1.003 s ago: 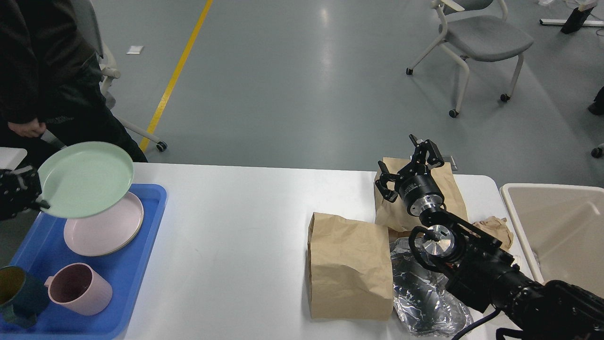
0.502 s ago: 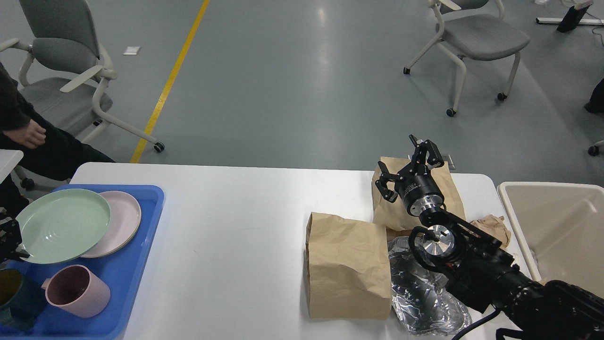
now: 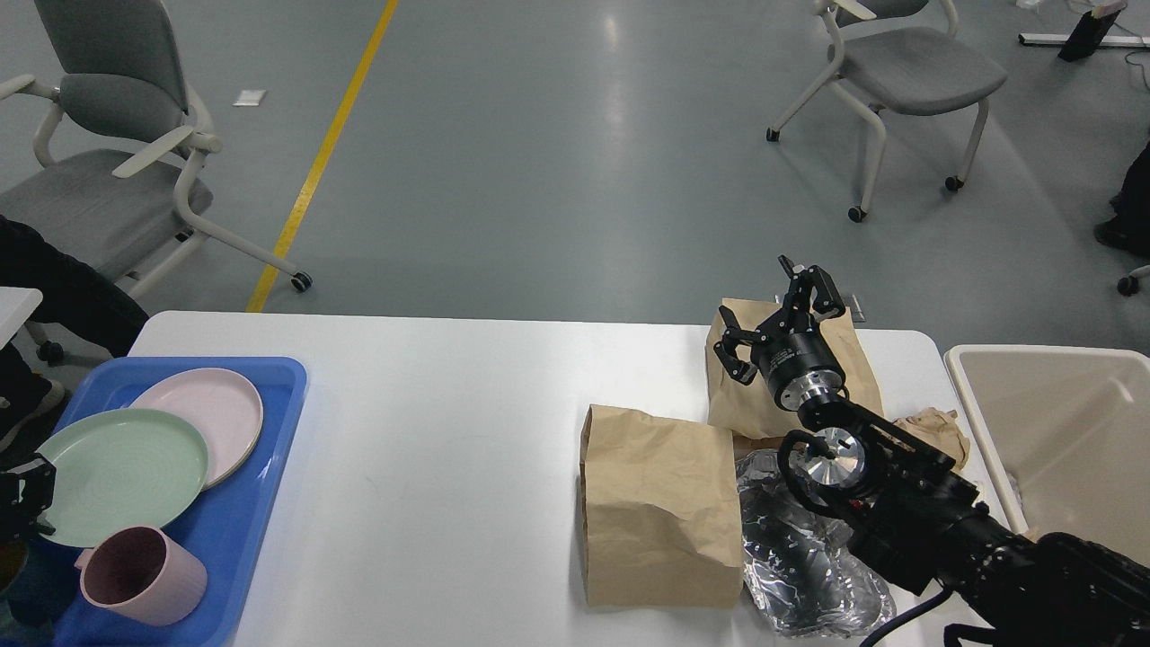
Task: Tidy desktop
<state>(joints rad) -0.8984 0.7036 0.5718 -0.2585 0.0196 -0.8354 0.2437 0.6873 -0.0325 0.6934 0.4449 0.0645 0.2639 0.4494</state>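
On the wide white desktop [image 3: 449, 431], dishes already sit in the blue plastic tray [image 3: 269, 467], but brown paper bags [image 3: 660, 508] and crumpled foil [image 3: 800, 557] remain beside the beige bin [image 3: 1060, 431]; right gripper [image 3: 780, 314] hovers spread and empty, left gripper [image 3: 22, 503] unclear.

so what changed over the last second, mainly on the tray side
The green plate, held tilted above the pink plate a second ago, is now at the blue tray, overlapping the pink plate. The left gripper sits at its near edge; whether it has let go is unclear. The right gripper stays open over the rear paper bag; the front bag and foil are unmoved.
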